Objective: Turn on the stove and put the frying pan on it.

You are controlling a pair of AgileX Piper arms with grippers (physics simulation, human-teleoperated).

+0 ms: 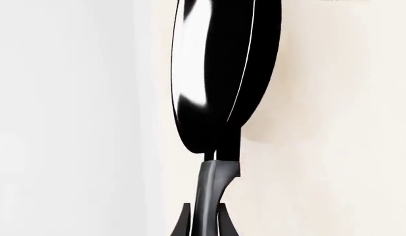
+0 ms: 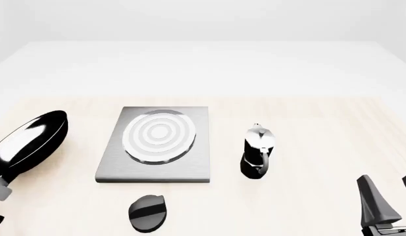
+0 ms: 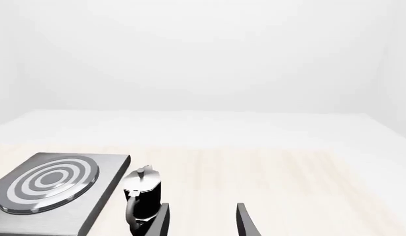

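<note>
One glossy round frying pan [image 2: 32,140], tilted

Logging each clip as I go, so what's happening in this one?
The left claw is shut on the handle of the frying pan, holding it tilted in the air to the left of the stove. The burner is bare; the pan is not on it yet. The right claw is open and holds nothing, near the right side of the table. A coffee pot stands right of the stove, and a black knob lies in front of it.
</note>
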